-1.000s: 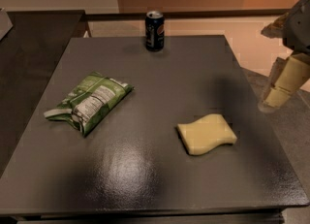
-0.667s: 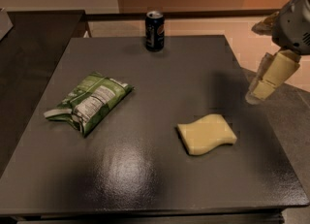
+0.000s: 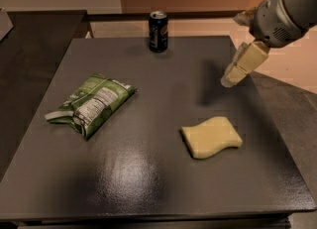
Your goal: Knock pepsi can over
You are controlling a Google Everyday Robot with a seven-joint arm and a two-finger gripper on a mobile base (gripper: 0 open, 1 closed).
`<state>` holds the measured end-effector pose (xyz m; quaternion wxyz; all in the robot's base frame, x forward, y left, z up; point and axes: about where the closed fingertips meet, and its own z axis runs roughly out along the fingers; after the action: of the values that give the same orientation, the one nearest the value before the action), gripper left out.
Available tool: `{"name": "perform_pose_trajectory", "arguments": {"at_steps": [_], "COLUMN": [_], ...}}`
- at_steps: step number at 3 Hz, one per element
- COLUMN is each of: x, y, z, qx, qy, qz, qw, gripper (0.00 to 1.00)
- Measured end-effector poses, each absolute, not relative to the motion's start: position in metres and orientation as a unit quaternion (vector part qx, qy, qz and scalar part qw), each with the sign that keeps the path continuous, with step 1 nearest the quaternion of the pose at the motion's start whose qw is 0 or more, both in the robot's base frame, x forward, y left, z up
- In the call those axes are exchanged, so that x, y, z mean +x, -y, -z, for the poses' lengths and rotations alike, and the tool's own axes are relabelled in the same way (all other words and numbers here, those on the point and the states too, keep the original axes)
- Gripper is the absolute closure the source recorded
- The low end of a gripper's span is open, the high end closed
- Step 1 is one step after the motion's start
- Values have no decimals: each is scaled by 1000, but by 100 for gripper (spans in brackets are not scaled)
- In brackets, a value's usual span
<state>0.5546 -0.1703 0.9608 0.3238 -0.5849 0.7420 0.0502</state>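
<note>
Yellow sponge (image 3: 212, 137) lay nearer than the claw (image 3: 232, 77), snack bag (image 3: 91, 104) far to its left. Claw hovered over the table (image 3: 148, 183), right side; open or closed, couldn't tell. Pepsi can (image 3: 158, 31), navy with silver top, stood upright beyond the claw, well apart to its left.

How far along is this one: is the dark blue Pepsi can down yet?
Nothing done: the dark navy cylindrical Pepsi can stands upright at the far edge of the dark grey table. In hand: the beige gripper hangs above the table's right side, well apart from the can. Left: reach the can and tip it.
</note>
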Motion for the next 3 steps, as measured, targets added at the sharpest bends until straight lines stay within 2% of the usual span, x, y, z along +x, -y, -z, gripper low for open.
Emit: {"name": "perform_pose_trajectory", "arguments": {"at_steps": [3], "x": [671], "y": [113], "z": [-935], "qx": [-521], "qy": [-744], "qz": [-116], "qw": [402], "gripper": [0]}}
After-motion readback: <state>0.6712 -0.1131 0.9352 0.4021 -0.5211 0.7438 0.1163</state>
